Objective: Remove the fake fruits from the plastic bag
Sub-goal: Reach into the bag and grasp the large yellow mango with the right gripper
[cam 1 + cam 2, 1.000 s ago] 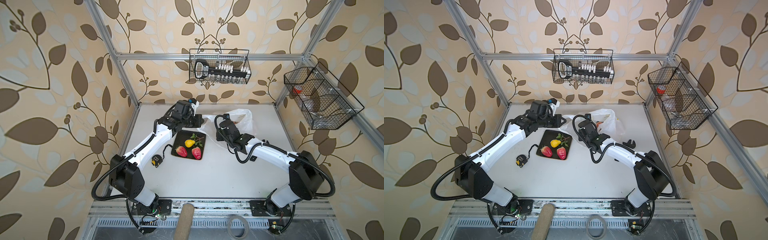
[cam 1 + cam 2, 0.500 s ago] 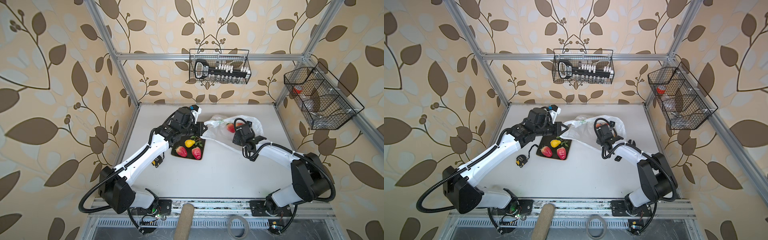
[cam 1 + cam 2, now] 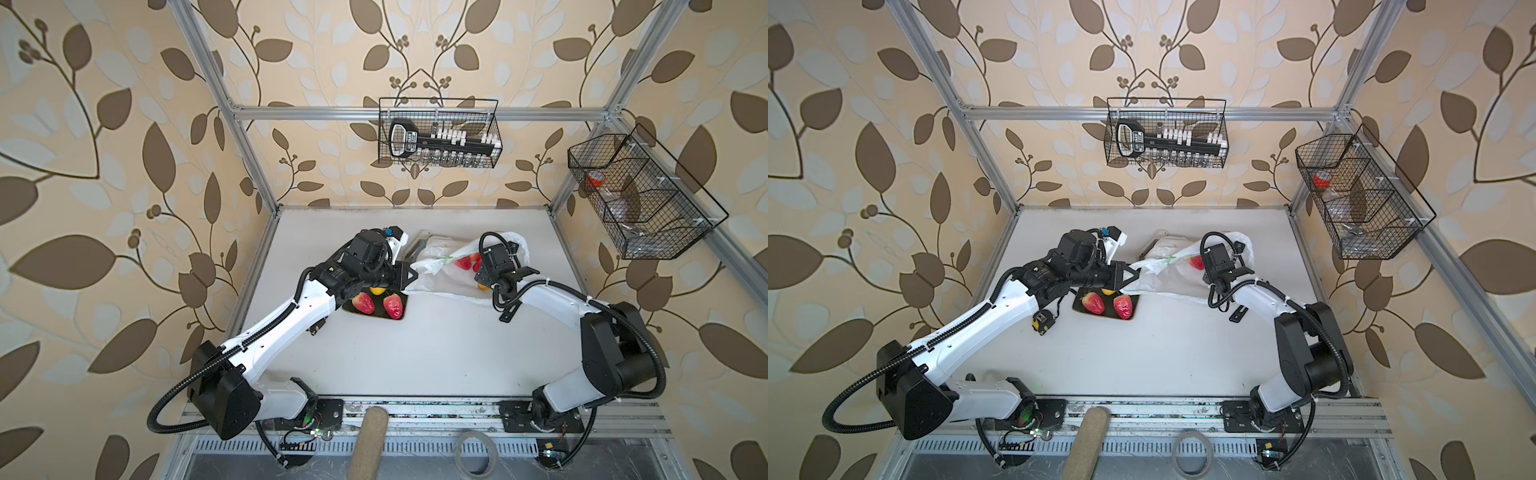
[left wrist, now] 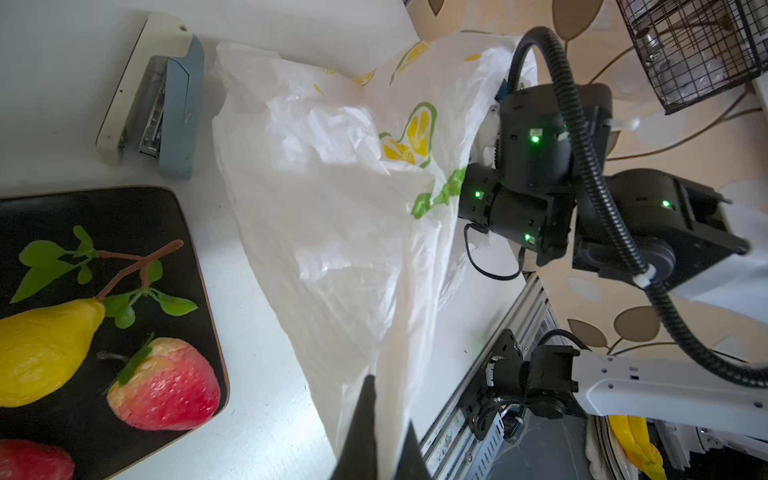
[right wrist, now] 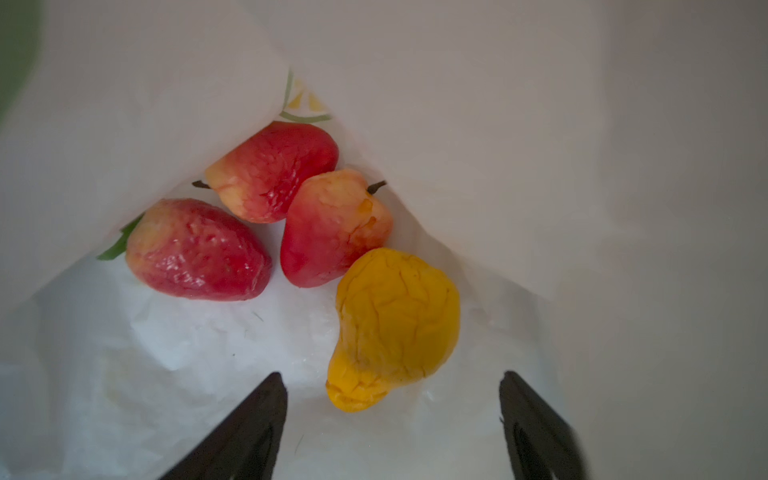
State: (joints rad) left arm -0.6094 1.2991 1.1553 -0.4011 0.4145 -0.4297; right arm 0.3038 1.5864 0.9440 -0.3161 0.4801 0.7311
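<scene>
L gripper pinched shut on plastic bag edge, mid-frame in both top views. R gripper inside bag, jaws wide apart, yellow pear just ahead w/ 3 red fake fruits. 3 more on plate, left of bag.

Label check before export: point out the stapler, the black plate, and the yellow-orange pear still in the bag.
stapler [image 4: 174, 95]: left wrist view, on its blue-grey top arm.
black plate [image 4: 116, 212]: left wrist view, on bare dark surface.
yellow-orange pear [image 5: 395, 324]: right wrist view, on the middle of its wrinkled body.
</scene>
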